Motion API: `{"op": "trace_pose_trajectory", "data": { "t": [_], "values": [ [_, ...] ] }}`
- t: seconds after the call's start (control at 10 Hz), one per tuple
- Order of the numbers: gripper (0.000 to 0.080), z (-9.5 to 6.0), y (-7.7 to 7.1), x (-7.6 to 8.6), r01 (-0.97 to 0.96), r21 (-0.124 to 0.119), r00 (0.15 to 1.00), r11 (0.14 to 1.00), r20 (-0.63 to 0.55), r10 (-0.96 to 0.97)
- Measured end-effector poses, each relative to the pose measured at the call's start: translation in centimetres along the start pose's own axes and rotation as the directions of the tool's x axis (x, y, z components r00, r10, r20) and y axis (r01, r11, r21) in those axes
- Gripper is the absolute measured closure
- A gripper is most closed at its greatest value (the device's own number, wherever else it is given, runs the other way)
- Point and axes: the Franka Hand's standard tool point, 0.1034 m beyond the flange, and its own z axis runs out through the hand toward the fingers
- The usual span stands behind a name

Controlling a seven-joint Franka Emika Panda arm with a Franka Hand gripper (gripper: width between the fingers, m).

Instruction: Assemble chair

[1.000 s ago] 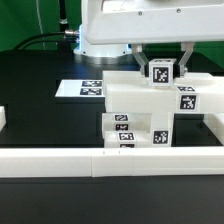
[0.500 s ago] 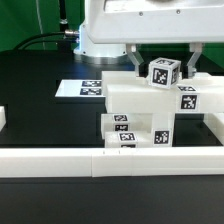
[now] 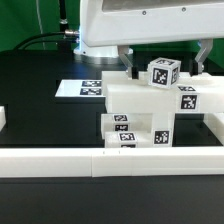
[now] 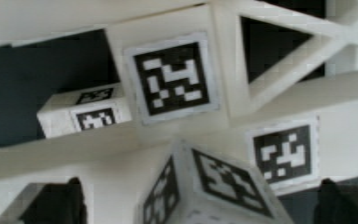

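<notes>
Exterior and wrist views. The arm's casing runs off the upper edge, and the white rail (image 3: pixel 60 160) hides the foot of the chair (image 3: pixel 150 112). The wrist view is blurred, showing tagged faces and plain white slabs. The gripper (image 3: pixel 166 66) has its fingers spread, clear of the top post on both sides. The chair, made of chunky white slabs with black-and-white tags, stands on the black table (image 3: pixel 40 120) just behind the rail.

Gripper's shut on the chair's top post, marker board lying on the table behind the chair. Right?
Not quite. The gripper is open: its fingers stand apart from the post on either side, as the exterior view shows. The marker board does lie on the table behind the chair.
</notes>
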Motion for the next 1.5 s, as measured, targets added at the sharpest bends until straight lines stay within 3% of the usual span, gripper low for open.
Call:
{"op": "trace_pose_trajectory", "data": {
  "t": [0.5, 0.7, 0.9, 1.1, 1.2, 1.3, 1.5],
  "values": [
    [0.015, -0.14, 0.14, 0.29, 0.488, -0.018, 0.873, 0.873, 0.007, -0.488],
    [0.015, -0.17, 0.23, 0.31, 0.599, -0.029, 0.8, 0.8, 0.019, -0.599],
    [0.015, -0.08, 0.41, 0.2, 0.625, -0.032, 0.78, 0.78, 0.026, -0.625],
    [0.0435, -0.07, 0.42, 0.2, 0.625, -0.032, 0.781, 0.78, 0.026, -0.624],
    [0.0435, -0.06, 0.42, 0.19, 0.619, -0.032, 0.786, 0.785, 0.026, -0.618],
    [0.0531, -0.05, 0.43, 0.18, 0.595, -0.032, 0.803, 0.803, 0.025, -0.595],
    [0.0531, -0.02, 0.45, 0.18, 0.578, -0.033, 0.816, 0.816, 0.023, -0.577]
  ]
}}
